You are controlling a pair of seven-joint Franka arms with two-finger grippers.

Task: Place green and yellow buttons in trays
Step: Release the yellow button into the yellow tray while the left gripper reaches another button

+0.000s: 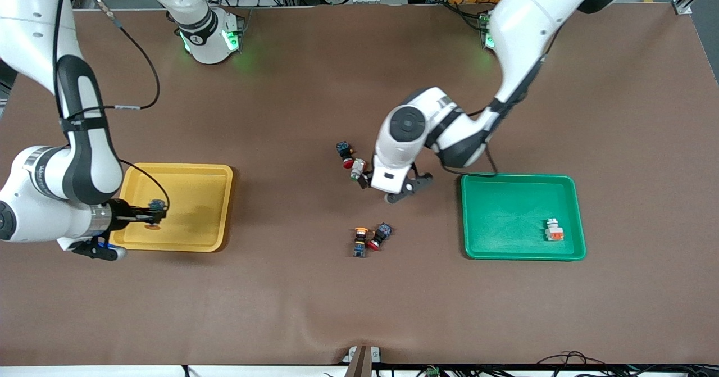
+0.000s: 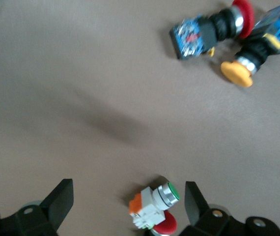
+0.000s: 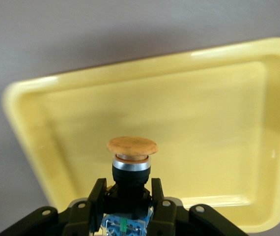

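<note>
Nearest the front camera, a loose pair of switches lies mid-worktop: a yellow-capped button (image 1: 360,241) with a black body, touching a red-capped switch (image 1: 380,236).

Right arm's end: the yellow tray (image 1: 191,181) is seen with the right pincer (image 1: 153,217) over its edge. The pincer is closed around the black body of a second yellow-capped switch (image 3: 131,162), cap pointing away from the wrist. The tray floor appears bare. Risk is judged here: if the switch is let go from height, a bounce off the raised rim and out onto the worktop (image 1: 314,309) is possible, the round cap letting it roll.

Mid-worktop: the left pincer (image 1: 393,189) is held well above the surface with its jaws spread wide. The green-tipped white button (image 2: 152,202) is seen between them in the left wrist view, but close to one finger (image 2: 195,204) rather than centred. A second red cap (image 2: 163,226) sits touching it. Closing could nudge the white button aside or catch the red one too, which is not wanted in either tray.

Left arm's end: the green tray (image 1: 517,183) holds one white, orange-marked button (image 1: 553,230), well apart from the rim.
</note>
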